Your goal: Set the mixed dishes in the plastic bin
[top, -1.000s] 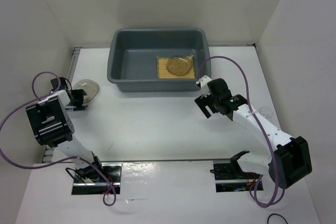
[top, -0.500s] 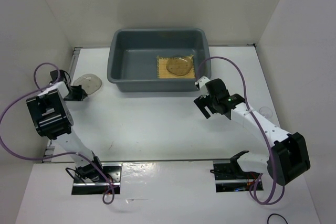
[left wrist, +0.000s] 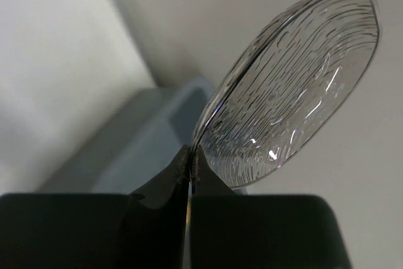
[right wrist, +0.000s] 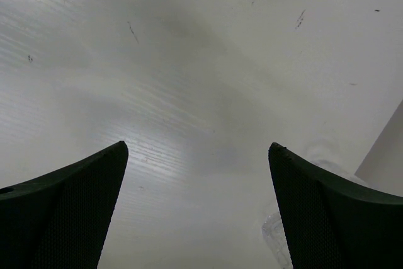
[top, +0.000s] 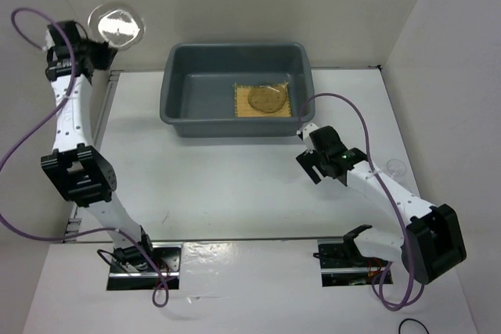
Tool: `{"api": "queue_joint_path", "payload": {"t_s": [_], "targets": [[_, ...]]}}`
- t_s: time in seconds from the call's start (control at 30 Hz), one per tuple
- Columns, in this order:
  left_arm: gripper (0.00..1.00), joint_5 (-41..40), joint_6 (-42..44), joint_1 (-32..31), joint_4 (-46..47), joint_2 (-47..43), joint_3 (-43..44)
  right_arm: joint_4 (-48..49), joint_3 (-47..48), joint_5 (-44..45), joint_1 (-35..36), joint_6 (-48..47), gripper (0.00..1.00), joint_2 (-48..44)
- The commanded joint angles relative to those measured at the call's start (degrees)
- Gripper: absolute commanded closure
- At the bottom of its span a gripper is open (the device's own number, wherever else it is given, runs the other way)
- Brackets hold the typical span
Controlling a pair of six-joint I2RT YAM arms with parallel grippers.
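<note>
My left gripper is raised high at the far left, shut on the rim of a translucent round plate. The left wrist view shows the ribbed plate tilted up from the pinched jaws of my left gripper. The grey plastic bin stands at the back centre; inside lies a yellow woven mat with a brownish plate on it. My right gripper hangs open over bare table right of the bin. A clear glass cup stands at the right; my right gripper shows a bit of clear glass by its right finger.
White walls close in the table on the left, back and right. A metal strip runs along the table's left edge. Purple cables loop off both arms.
My left gripper shut on the plate's rim at the table's left edge and lifted it high toward the back left corner. The right gripper drifted slightly right and toward me.
</note>
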Motion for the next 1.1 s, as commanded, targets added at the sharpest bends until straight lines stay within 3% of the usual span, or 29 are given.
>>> {"api": "queue_joint_path", "payload": {"t_s": [0.0,0.17,0.2,0.23,0.3,0.37,0.43,0.47,0.7,1.07], "targets": [[1.0,2.7,2.8,-5.9,-4.6,4.3,10.4,2.6,0.2,2.6,-0.3,1.1,0.04,-2.4],[1.0,3.4,9.4,-18.3,-16.1,20.9,34.2,3.2,-0.3,4.7,1.2,2.3,0.04,-3.5],[1.0,3.4,10.4,-20.0,-22.2,24.7,40.1,3.2,-0.3,4.7,1.2,2.3,0.04,-4.0],[1.0,3.4,11.8,-23.3,-25.5,33.4,55.2,3.8,-0.3,4.7,1.2,2.3,0.04,-4.7],[1.0,6.3,11.0,-25.6,-31.1,43.3,73.4,3.8,-0.3,4.7,1.2,2.3,0.04,-5.3],[1.0,9.1,10.3,-28.1,-27.0,41.9,62.9,3.8,-0.3,5.3,1.7,2.3,0.04,-5.9],[1.0,8.3,10.3,-30.3,-26.4,46.1,66.3,4.3,-0.3,5.3,1.7,2.3,0.04,-6.9],[1.0,10.1,9.1,-31.7,-26.9,48.2,72.3,4.3,-0.3,5.3,1.7,2.3,0.04,-6.9],[1.0,17.8,2.5,-36.0,-21.1,58.2,73.3,4.8,-0.9,5.8,1.7,2.3,0.04,-8.1],[1.0,15.6,-13.3,-40.8,-17.3,64.4,73.3,5.4,-0.9,5.8,1.7,2.3,0.04,-9.6]]}}
